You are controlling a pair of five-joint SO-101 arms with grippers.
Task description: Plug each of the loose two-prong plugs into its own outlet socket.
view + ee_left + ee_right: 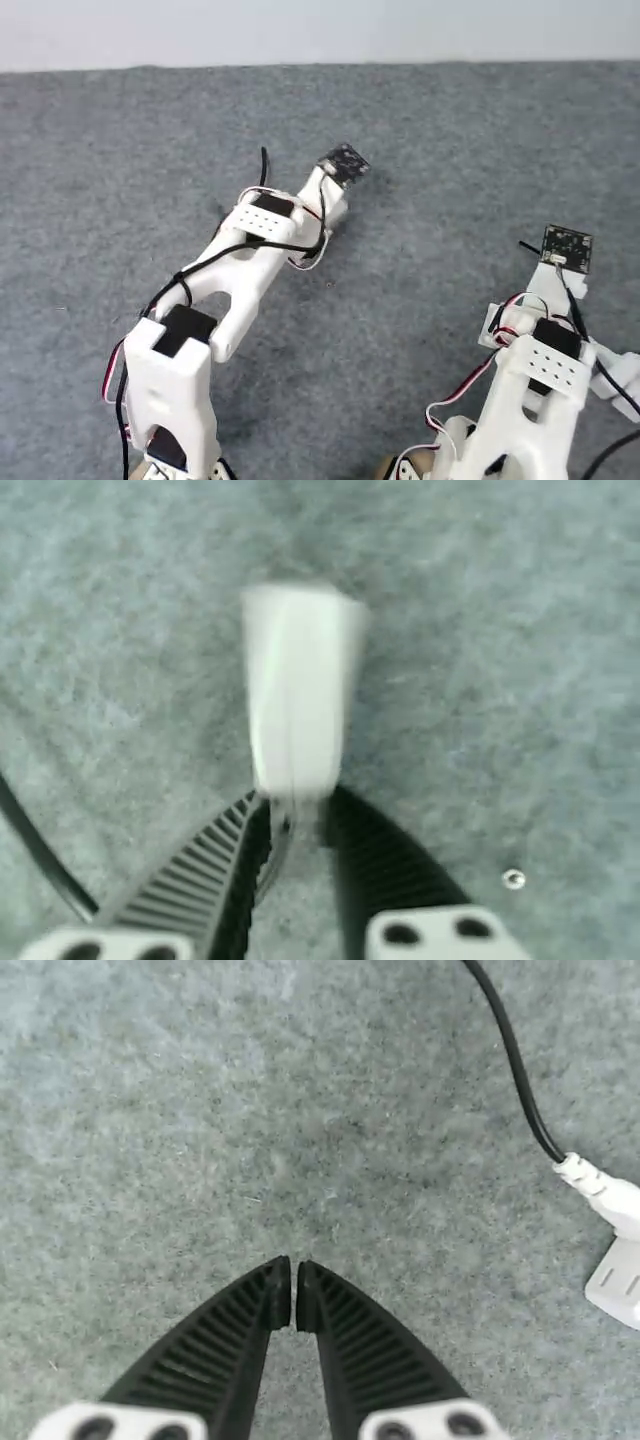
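While left gripper [298, 808] is gripping a blurred white plug [300, 685] w/ its fingers, right gripper [293, 1295], approx. 3 o'clock on the surface [450, 150], is holding its fingers closed, empty.

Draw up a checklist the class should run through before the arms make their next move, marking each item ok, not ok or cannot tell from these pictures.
1. Left gripper has a hold on something: ok, it is shut on a white block.
2. The white block is a two-prong plug: cannot tell, it is blurred.
3. Outlet socket's position is known: cannot tell.
4. Right gripper is free: ok, it is shut and empty above the grey table.
5. Black cable and its white end piece are apart from the right gripper: ok, they lie off to one side.
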